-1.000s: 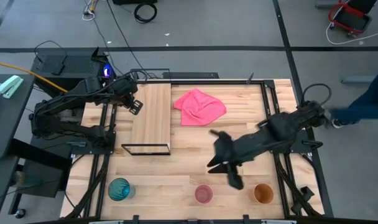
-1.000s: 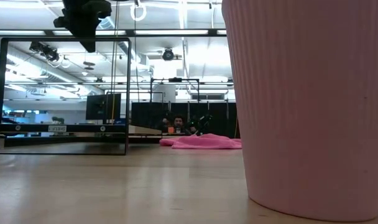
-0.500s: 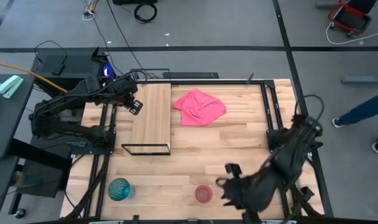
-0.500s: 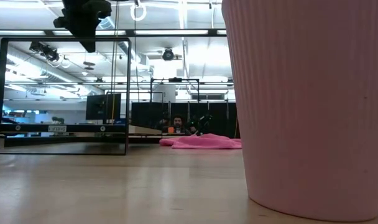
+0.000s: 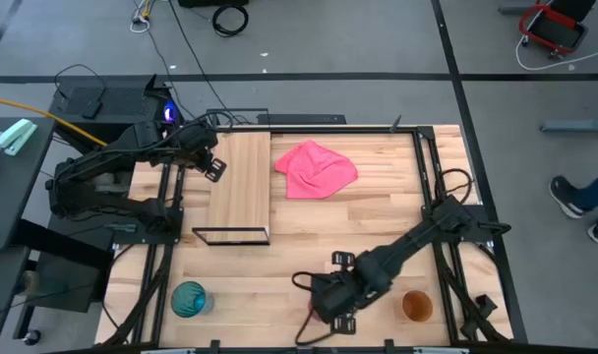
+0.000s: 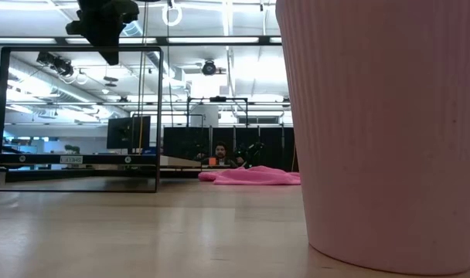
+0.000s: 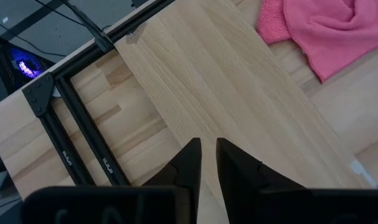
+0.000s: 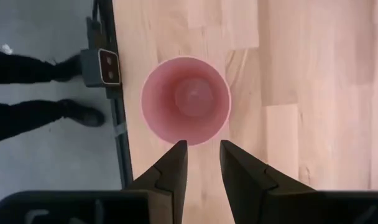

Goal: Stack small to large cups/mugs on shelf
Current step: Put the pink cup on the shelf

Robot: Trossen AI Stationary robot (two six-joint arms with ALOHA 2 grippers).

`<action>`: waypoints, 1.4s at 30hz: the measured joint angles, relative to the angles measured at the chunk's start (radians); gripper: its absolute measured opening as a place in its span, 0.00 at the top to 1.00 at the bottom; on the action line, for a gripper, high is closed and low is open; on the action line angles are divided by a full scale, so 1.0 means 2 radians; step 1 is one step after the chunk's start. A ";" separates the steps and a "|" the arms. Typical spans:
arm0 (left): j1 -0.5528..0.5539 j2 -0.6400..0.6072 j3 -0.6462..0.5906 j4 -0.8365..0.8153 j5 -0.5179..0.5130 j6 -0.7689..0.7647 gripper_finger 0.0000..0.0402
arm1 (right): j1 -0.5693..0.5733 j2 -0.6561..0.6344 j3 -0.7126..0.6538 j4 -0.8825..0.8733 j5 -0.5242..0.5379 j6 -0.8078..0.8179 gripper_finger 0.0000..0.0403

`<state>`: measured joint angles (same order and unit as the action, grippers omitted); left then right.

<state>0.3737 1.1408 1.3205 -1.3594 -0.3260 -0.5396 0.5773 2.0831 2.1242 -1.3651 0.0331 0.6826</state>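
While nothing is stacked yet, here is how I read my desk (image 5: 378,211) from above, clock-wise.

Progress: no cup is on the shelf (image 5: 238,185); all three sit along the 6 o'clock edge, so by my judgement the whole job is left.

Pink cup (image 8: 186,100): right under my right jaws (image 8: 200,163), empty, upright; it fills the low view's right side (image 6: 378,131). From above my arm hides it.

Right jaws (image 5: 330,298): near 6 o'clock, parted a little, holding nothing, poised above the pink cup's rim but not touching it.

Orange cup (image 5: 416,306): toward 5 o'clock, just beside my right arm, empty as far as I can see.

Teal cup (image 5: 189,298): at 7 o'clock, well apart from the others, seemingly empty.

Shelf: at 10 to 11 o'clock, board bare, black wire frame at its near end.

Left jaws (image 7: 205,163): waiting over the shelf's far end, nearly closed, gripping nothing.

Cloth (image 5: 315,168): pink, crumpled, at 12 o'clock, just beside the shelf.

Next, I judge: widen, descend, clasp the pink cup.
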 joint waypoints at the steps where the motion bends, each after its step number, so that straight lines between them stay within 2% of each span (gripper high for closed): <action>1: 0.000 0.000 0.000 0.000 0.002 0.000 0.85 | -0.004 0.004 0.000 0.000 -0.002 -0.004 0.75; 11: 0.000 0.000 0.000 0.000 0.003 0.003 0.85 | -0.024 0.035 -0.002 0.005 -0.017 -0.039 0.74; 28: 0.000 0.002 0.000 0.000 0.003 0.018 0.83 | -0.033 0.030 -0.105 0.078 -0.038 -0.046 0.74; 36: 0.000 0.002 0.000 0.000 0.003 0.018 0.83 | -0.037 0.030 -0.124 0.098 -0.041 -0.046 0.74; 42: 0.000 0.002 0.000 0.000 0.003 0.016 0.84 | -0.042 0.030 -0.124 0.106 -0.039 -0.046 0.80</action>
<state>0.3737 1.1450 1.3205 -1.3586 -0.3206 -0.5067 0.4932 2.1429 1.8759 -1.1526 -0.0458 0.5911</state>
